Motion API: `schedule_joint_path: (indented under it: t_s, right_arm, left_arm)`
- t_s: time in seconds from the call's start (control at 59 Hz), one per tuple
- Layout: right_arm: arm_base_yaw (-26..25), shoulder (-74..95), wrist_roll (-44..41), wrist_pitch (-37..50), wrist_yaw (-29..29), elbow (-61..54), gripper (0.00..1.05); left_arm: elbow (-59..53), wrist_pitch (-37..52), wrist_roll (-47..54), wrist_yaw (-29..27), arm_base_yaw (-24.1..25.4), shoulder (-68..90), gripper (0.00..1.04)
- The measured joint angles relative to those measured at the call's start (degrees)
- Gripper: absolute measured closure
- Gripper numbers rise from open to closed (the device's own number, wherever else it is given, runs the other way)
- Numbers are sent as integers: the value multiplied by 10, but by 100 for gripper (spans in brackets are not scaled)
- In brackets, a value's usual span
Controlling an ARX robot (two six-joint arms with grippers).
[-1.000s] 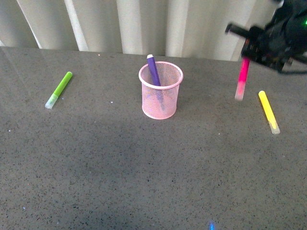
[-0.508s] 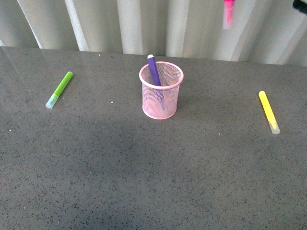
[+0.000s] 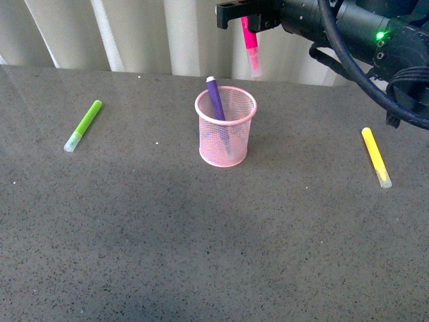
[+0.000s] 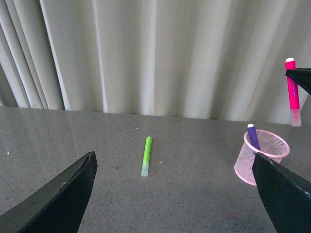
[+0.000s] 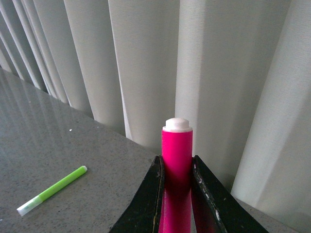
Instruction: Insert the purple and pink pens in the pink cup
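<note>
The pink cup (image 3: 225,127) stands mid-table with the purple pen (image 3: 215,98) leaning inside it, top above the rim. My right gripper (image 3: 247,21) hangs high above and slightly right of the cup, shut on the pink pen (image 3: 251,45), which points down with its clear cap lowest. In the right wrist view the pink pen (image 5: 177,160) sits clamped between both fingers (image 5: 148,199). The left wrist view shows the pink cup (image 4: 261,157), the purple pen (image 4: 253,137) and the held pink pen (image 4: 293,92) at its edge. My left gripper (image 4: 177,194) is open over bare table.
A lime-green marker (image 3: 82,125) lies at the left of the grey table (image 3: 201,235); a yellow marker (image 3: 375,155) lies at the right. Pale curtains (image 3: 167,33) hang behind the table's far edge. The right arm's black body and cables (image 3: 362,40) fill the upper right.
The right gripper has carried the pink pen up from low at the right, near the yellow marker, then leftward to a spot above the cup. The arm now fills the upper right.
</note>
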Motion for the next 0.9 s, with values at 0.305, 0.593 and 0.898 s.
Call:
schedule_joint_path:
  t_s: [0.305, 0.593, 0.898]
  right_arm:
    - [-11, 53, -7, 10, -9, 16, 94]
    - [-7, 82, 2, 16, -7, 41, 94]
    - [8, 93, 10, 15, -9, 54, 94]
  left_arm:
    - [0, 0, 0, 0, 0, 0, 7]
    - [0, 0, 0, 0, 0, 0, 7]
    - [0, 0, 0, 0, 0, 0, 7]
